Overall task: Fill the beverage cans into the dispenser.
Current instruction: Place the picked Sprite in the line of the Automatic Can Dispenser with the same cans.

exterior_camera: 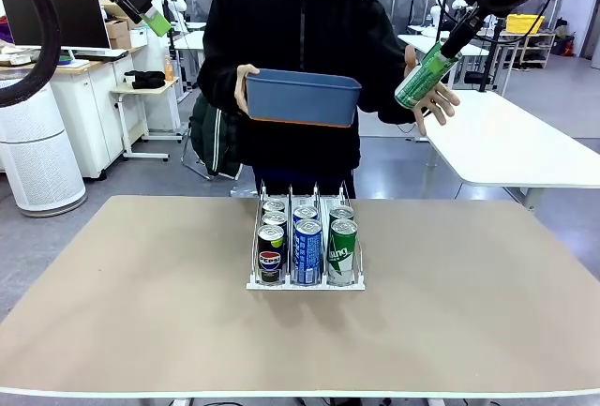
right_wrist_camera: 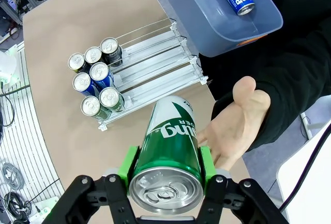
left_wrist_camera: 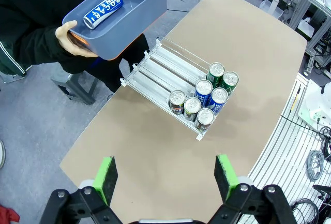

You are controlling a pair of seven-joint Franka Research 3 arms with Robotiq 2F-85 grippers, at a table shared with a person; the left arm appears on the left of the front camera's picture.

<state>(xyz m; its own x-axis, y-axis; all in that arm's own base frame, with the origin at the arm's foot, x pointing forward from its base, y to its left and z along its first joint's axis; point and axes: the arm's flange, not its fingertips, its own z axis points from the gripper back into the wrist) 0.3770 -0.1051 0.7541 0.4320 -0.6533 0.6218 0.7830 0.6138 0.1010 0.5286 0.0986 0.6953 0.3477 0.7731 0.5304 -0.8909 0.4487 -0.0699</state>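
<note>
- The right gripper (right_wrist_camera: pixel 168 171) is raised at the far right side of the table, its green pads pinching a green can (right_wrist_camera: pixel 170 146) around the body, silver top toward the wrist camera.
- A person's open hand (right_wrist_camera: pixel 238 125) sits palm up just beside the can's lower end; whether it touches the can cannot be told.
- The left gripper (left_wrist_camera: pixel 165 177) hangs high over the near left side with its fingers spread wide and nothing between them.
- The person's other hand (left_wrist_camera: pixel 72 40) holds a blue bin (left_wrist_camera: pixel 139 12) above the far table edge. One blue can (left_wrist_camera: pixel 103 10) lies on its side inside.
- The dispenser (left_wrist_camera: pixel 155 71) stands mid-table (exterior_camera: pixel 141 312). Seven cans stand upright at its front lip: three black cans (exterior_camera: pixel 270 254) in the left lane, two blue (exterior_camera: pixel 307 248) in the middle and two green (exterior_camera: pixel 343 248) in the right. The back halves of the lanes are bare.
- In the front view, the bin wall hides the can inside, and the front cans cover the labels behind them.
- In the front view the left gripper shows little more than a green pad at the top corner.
- A white table (exterior_camera: pixel 506 143) stands behind the person, at the right.
</note>
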